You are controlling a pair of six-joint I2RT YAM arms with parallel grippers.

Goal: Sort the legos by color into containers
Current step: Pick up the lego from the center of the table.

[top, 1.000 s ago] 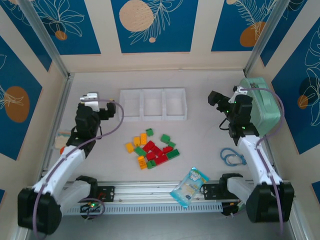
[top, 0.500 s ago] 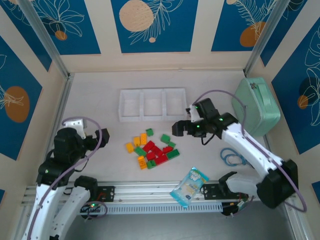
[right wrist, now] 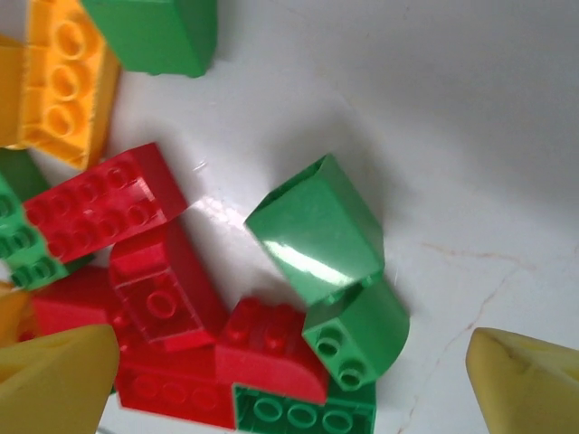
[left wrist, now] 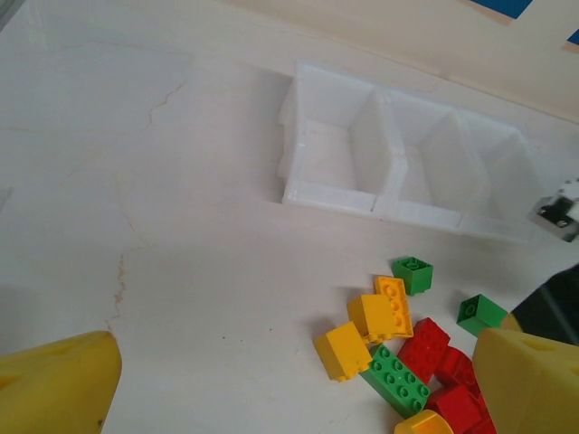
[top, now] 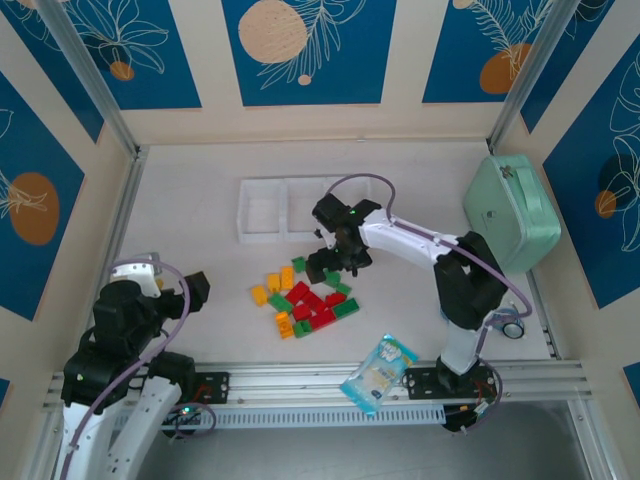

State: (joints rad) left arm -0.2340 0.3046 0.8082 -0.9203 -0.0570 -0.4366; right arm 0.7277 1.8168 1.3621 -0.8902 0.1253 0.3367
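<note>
Hovering spread wide, the right gripper (top: 322, 265) hangs just above the legos (top: 310, 300).

red, green and yellow-orange legos (top: 310, 300) lie loose in one tight heap on the pale surface, several tipped on their sides. three joined white open-top containers (top: 262, 237) stand upright just beyond.

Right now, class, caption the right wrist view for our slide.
Open right gripper hovers over a green sloped brick among red bricks and an orange brick.
</note>
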